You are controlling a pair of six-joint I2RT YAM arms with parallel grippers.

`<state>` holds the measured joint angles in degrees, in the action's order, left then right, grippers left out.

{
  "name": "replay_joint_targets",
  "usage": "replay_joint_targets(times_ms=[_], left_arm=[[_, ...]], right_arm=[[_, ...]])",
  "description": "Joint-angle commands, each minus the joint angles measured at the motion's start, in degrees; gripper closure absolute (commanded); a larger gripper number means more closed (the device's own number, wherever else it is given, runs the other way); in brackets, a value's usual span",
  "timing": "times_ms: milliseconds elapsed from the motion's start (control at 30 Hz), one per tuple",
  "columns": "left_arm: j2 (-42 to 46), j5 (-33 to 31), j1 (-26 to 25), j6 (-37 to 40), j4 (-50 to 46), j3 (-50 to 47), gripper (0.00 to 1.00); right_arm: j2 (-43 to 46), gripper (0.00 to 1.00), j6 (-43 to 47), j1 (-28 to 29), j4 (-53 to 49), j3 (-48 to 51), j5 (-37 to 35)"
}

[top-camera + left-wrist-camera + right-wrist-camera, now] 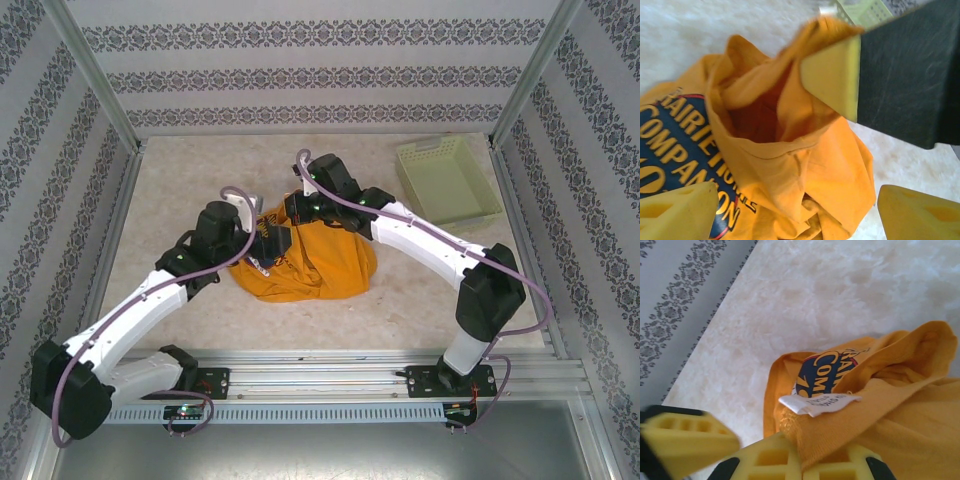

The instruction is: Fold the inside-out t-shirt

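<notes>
The t-shirt [320, 270] is one orange-yellow heap, bunched up near the middle of the table [170, 190], between the ends of the left arm [140, 310] and the right arm [430, 240]. It's soft and crumpled into deep folds, and one part is drawn up into a peak, leaving an open pocket of cloth that's a darker orange inside. On the side nearer the left arm there's one dark blue graphic [670, 145] with orange lettering and a red rim, partly tucked under a fold. One white label [820, 404] with small print sticks out at a seamed edge, on the outside of the cloth. The right gripper [802, 460] is clamped on the t-shirt: that seamed edge runs down between its yellow fingers, which press together on it and hold it above the heap. The left gripper [797, 215] is spread wide, one yellow finger at either side over the heap, gripping nothing; whether they brush the cloth I can't tell. So that's one t-shirt, two arms, two grippers. Further out, one pale green basket [447, 180] sits toward the table's far right corner, well apart from the t-shirt.
</notes>
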<state>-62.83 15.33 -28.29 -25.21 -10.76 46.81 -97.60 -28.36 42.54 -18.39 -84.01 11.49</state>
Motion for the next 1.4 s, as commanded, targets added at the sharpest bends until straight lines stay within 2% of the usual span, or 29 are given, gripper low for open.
replay_joint_targets(times_ms=[0, 200, 433, 567, 667, 733, 833, 1000, 1167, 1267, 1367], left_arm=[[-2.96, 2.21, -1.93, 3.24, 7.87, 0.29, 0.18], [-8.88, -1.02, -2.3, 0.29, 9.39, 0.38, 0.37], [-11.1, -4.72, -2.21, -2.2, 11.01, 1.06, 0.56], [-12.03, -4.07, -2.21, -3.09, 11.56, 1.05, 0.76], [-11.5, -3.97, -2.22, -3.5, 11.59, 0.73, 0.92], [-10.09, -3.75, -2.14, -3.79, 11.64, 0.24, 0.99], [-8.03, -3.01, -1.71, -4.01, 11.09, -0.13, 1.0], [-5.5, -1.38, -0.24, -3.7, 9.64, -0.37, 1.0], [-3.73, 0.36, 1.46, -4.38, 9.03, -0.03, 1.0], [-2.51, 0.83, 1.62, -4.69, 7.99, 1.29, 1.0], [-1.4, 0.72, 1.74, -4.07, 5.64, 3.35, 1.0]], right_arm=[[3.26, 1.0, -1.86, 0.77, 2.9, -1.07, 1.59], [4.35, 1.0, -2.3, 1.39, 2.87, -1.33, 1.45], [4.75, 1.0, -2.67, 1.92, 2.86, -0.46, -0.43], [5.22, 1.0, -2.95, 1.36, 2.32, -0.11, -2.14], [5.65, 0.93, -3.56, 0.21, 0.86, 0.37, -3.84], [7.12, 0.81, -2.95, -0.69, -0.76, 1.85, -6.13], [11.6, 0.62, 1.2, -0.27, -2.3, 7.64, -12.84], [18.35, 0.43, 2.26, 2.62, 2.71, 22.68, -12.7], [15.61, 0.25, -2.12, 7.61, 9.37, 33.84, -14.72], [9.96, 0.26, -4.01, 8.59, 10.59, 33.98, -15.29], [7.17, 0.39, -5.45, 8.49, 7.28, 32.16, -22.68]])
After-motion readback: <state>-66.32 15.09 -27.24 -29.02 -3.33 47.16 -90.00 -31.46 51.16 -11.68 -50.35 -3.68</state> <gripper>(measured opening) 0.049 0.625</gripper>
